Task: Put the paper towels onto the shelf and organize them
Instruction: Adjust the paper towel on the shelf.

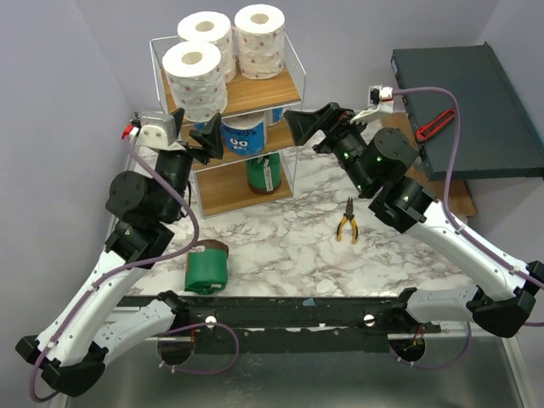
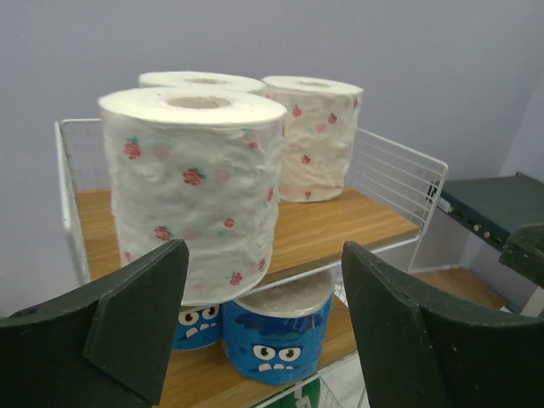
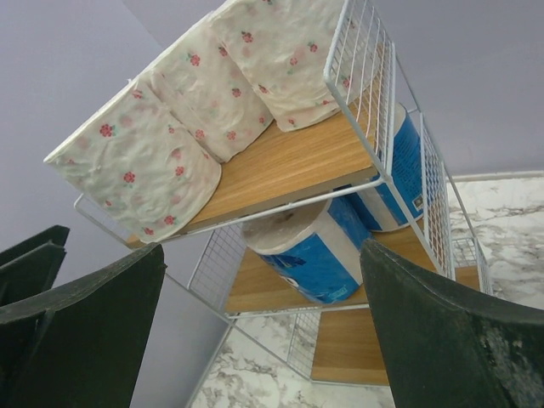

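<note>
Two arms rise from the frame's bottom corners toward the shelf (image 1: pixel 259 90) at upper centre. The left gripper (image 1: pixel 194 134) and right gripper (image 1: pixel 297 126) flank its middle tier, fingers (image 2: pixel 136 323) apart and empty. Paper towels (image 1: pixel 259 38) stand on all three tiers, and one green roll (image 1: pixel 206 268) lies on the bench (image 1: pixel 289 246) at lower left.

We view the desk (image 1: pixel 280 242) from high above its near edge. Both wrist views face the shelf (image 2: pixel 357 223) close up; all three share its top tier.
</note>
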Action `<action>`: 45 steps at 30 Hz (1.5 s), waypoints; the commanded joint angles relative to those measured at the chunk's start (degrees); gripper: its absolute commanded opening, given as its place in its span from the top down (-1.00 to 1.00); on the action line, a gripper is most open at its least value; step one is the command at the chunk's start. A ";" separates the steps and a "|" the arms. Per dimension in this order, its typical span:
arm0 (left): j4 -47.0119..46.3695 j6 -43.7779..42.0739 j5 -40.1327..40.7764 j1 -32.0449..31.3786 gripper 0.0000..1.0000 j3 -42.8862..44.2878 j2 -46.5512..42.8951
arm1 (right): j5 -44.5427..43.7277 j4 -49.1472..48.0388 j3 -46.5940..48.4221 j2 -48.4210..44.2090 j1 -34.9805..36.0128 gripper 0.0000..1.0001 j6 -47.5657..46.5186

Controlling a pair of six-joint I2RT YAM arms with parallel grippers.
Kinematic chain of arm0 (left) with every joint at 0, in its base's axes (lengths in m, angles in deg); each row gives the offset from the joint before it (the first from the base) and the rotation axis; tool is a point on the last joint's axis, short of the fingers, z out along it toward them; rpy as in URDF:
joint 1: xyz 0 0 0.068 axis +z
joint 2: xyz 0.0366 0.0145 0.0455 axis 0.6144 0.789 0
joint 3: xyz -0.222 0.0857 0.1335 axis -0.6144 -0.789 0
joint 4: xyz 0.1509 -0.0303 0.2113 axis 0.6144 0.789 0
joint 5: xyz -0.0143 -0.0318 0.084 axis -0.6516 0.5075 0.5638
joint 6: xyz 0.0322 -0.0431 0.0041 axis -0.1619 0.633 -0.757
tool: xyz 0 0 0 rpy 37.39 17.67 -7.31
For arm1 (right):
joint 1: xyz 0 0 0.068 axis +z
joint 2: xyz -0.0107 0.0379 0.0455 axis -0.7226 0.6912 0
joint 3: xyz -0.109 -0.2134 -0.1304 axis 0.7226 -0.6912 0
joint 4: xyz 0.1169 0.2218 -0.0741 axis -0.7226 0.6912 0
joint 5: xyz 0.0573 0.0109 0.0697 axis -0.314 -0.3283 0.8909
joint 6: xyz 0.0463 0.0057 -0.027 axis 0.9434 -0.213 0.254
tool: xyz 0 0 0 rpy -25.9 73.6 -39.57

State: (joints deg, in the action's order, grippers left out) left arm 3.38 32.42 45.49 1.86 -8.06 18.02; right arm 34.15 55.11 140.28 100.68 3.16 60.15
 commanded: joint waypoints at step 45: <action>-0.05 -1.18 2.90 1.60 -0.90 5.01 3.44 | -2.74 2.33 -4.57 -3.35 0.15 -1.00 -1.26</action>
State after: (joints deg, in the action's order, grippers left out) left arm -1.75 27.74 54.49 3.08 -6.75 24.69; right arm 32.43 57.53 136.15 98.43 3.16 60.11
